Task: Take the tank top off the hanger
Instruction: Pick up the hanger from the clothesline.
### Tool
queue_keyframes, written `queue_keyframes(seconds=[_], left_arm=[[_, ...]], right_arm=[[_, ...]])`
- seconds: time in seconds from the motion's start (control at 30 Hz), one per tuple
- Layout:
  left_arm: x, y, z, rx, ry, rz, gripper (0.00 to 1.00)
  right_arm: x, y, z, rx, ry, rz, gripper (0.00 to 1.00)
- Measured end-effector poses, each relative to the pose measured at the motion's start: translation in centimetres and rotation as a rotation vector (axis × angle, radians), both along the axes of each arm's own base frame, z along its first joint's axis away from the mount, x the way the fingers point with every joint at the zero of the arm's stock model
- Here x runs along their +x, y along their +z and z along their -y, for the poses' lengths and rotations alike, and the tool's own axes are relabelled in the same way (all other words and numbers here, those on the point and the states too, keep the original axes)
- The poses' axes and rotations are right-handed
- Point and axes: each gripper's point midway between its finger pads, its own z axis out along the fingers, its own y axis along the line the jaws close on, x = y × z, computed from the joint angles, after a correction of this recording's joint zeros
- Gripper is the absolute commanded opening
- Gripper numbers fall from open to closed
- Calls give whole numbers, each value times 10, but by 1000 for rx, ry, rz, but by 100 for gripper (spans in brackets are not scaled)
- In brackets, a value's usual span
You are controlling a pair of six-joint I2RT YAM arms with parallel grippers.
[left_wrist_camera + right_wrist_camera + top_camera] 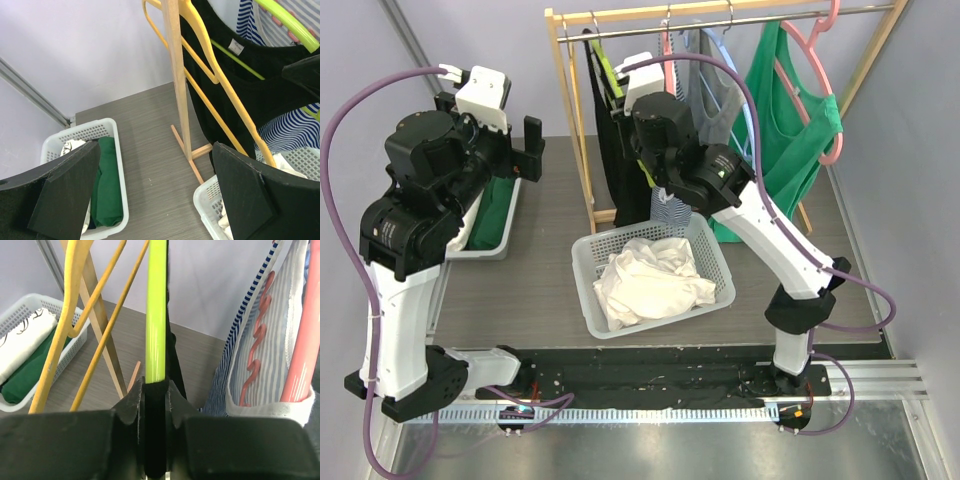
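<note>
Grey counter (520,290) from above: a wooden rack (572,110) stands at its far edge. The black tank top (620,170) hangs near the rack's left end, behind a white basket (582,250).

Left wrist view: the left claw (156,147) gapes wide, holding nothing, facing the tank top.

Right wrist view: the right claw (155,400) is pinched narrow on the lime hanger (156,315), with black cloth beside it. The fabric is likely light, limp and stretchy, so take a shoulder strap and slide it off the hanger's end.
</note>
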Motion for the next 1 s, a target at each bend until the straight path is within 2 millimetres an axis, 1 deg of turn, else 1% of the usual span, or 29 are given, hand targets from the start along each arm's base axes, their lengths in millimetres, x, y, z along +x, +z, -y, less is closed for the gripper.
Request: queue_keyframes(seconds=[0.2,0.5,0.7,0.87,1.0], left_arm=[[0,0,0,0,0,0,100],[0,0,0,0,0,1,100],[-1,0,-1,0,1,2,100],[-3,0,-2,1,2,3,100],[-6,0,-5,3,10,6,100]], right_arm=[[2,-5,0,17,13,29,1],[5,1,9,38,-11,135,1],[10,10,10,50,-32,188,1],[12,24,10,103,-39,227,1],[16,29,12,119,-40,238,1]])
